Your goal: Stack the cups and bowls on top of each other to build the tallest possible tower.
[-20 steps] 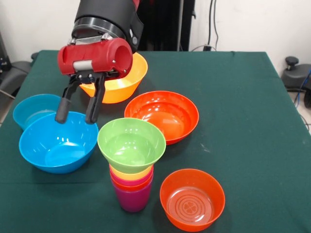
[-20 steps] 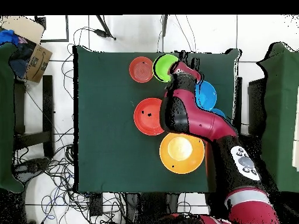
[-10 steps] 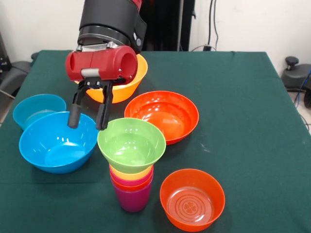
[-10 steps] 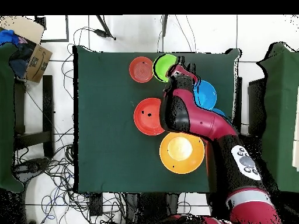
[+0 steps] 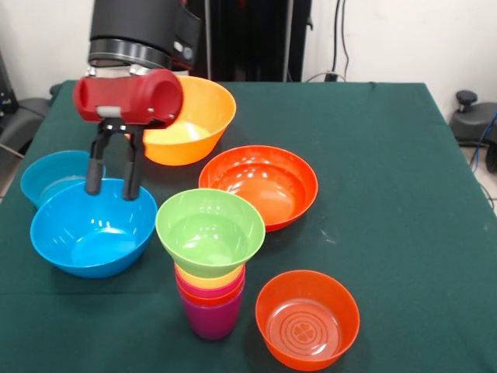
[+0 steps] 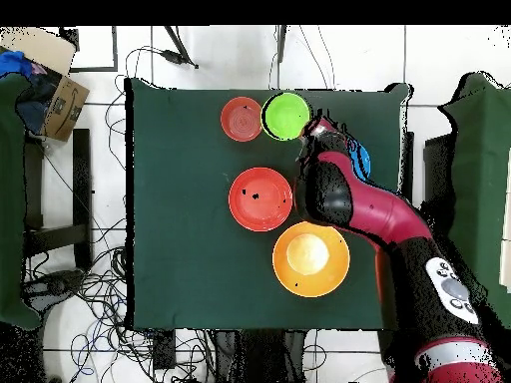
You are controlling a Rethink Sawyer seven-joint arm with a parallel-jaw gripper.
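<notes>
The tower [image 5: 210,299] stands near the front: a purple base cup [image 5: 211,319] with crimson, orange and yellow rims showing above it, topped by the small green bowl [image 5: 210,231], which also shows in the overhead view [image 6: 286,115]. My gripper [image 5: 112,189] is open and holds nothing. It hangs high in front of the large blue bowl [image 5: 92,231], left of the tower. The arm hides most of that large blue bowl [image 6: 362,160] in the overhead view. The fingers do not touch the rim.
A small blue bowl [image 5: 53,176] sits behind the large blue one. The orange-yellow bowl [image 5: 192,122] is behind the gripper and the wide red-orange bowl [image 5: 261,185] is at centre. A small translucent orange bowl [image 5: 307,319] stands right of the tower.
In the front view the gripper swung right toward the green bowl, then back left to hang high in front of the large blue bowl. It stays open. No bowl or cup has moved.
</notes>
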